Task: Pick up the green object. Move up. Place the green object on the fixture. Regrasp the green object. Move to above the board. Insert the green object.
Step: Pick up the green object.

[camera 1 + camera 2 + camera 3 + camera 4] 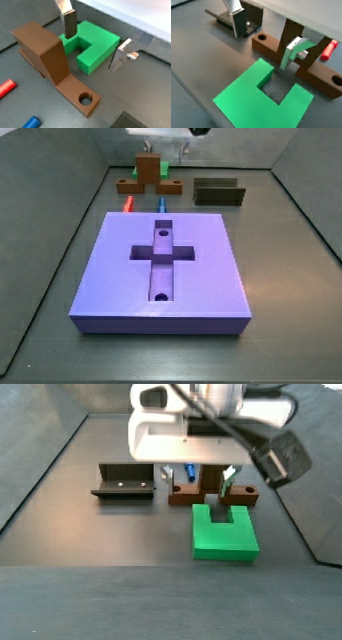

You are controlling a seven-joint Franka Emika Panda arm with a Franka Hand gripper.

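Observation:
The green object is a notched block lying flat on the dark floor, its notch facing the brown stepped block. In a side view the green object is mostly hidden behind the brown block. My gripper hangs open over it, one finger to each side and nothing held between them. The fixture stands apart to one side. The lavender board with its cross recess lies further off.
A red peg and a blue peg lie beside the brown block, between it and the board. Grey enclosure walls ring the floor.

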